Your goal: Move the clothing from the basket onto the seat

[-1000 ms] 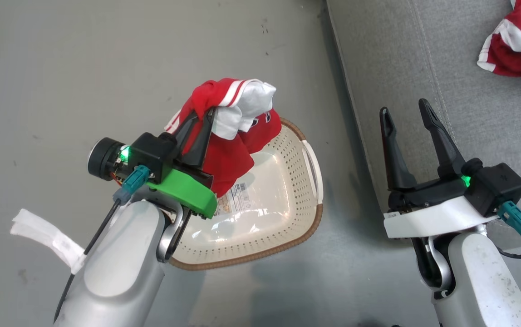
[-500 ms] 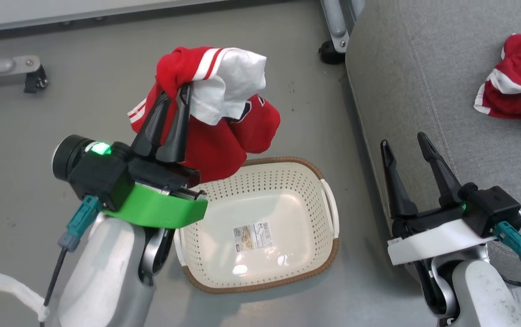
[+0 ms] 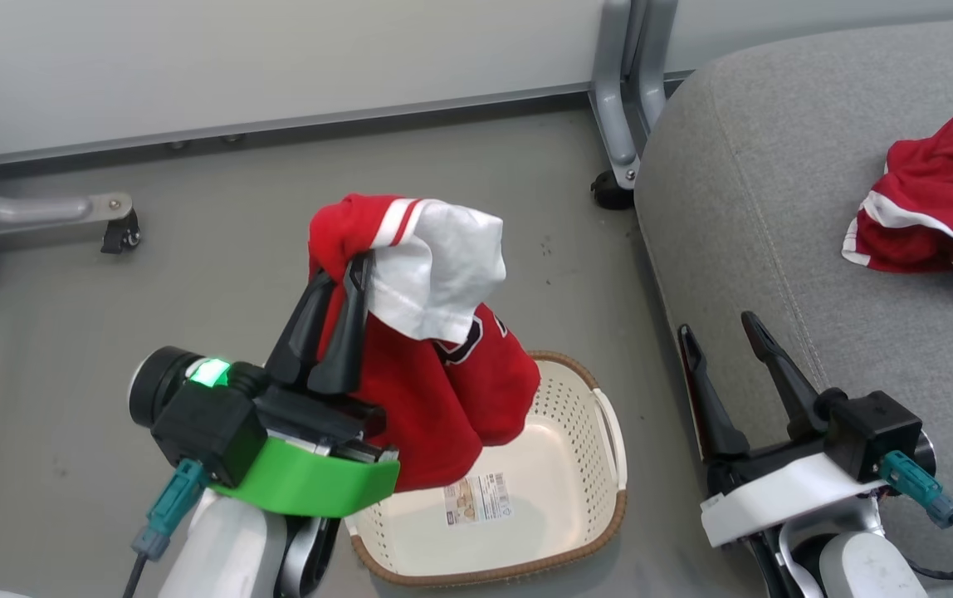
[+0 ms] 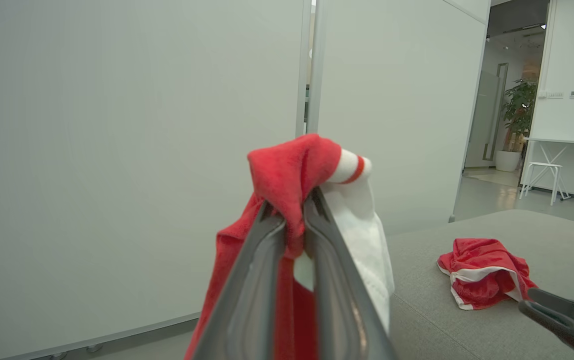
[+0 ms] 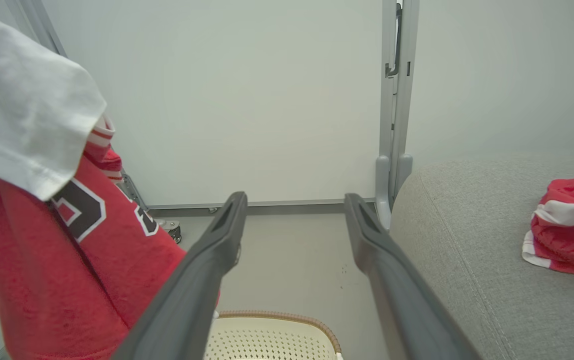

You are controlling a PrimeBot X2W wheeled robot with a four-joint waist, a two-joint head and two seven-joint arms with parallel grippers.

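A bare grey floor (image 3: 153, 274) runs from the robot's base to a pale partition wall (image 3: 277, 58).

Nearest, the cream basket (image 3: 605, 515) sits on that floor between the 2 arms. What shows of its bottom holds nothing but a paper label (image 3: 476, 498).

The left tool (image 3: 345, 274) has its 2 fingers pressed together on a fold of the red jersey (image 3: 435, 390). The jersey is bunched over the fingertips and hangs free above the basket's left side, its hem low near the rim.

The right tool (image 3: 717, 326) is spread wide and empty, just beside the near edge of the seat (image 3: 775, 208).

The coming move looks to turn on this: the seat lies to the right of the loaded left tool, with the basket and the right tool between them. The seat's rounded edge and seam run away from the robot, so I would expect the jersey to cross that edge sideways and high enough to keep the hem off the rim.

Farther along, 1 red-and-white garment (image 3: 933, 216) lies crumpled on the cushion, with open grey fabric nearer the robot. Beyond the seat's corner a metal leg (image 3: 613, 100) stands against the wall.
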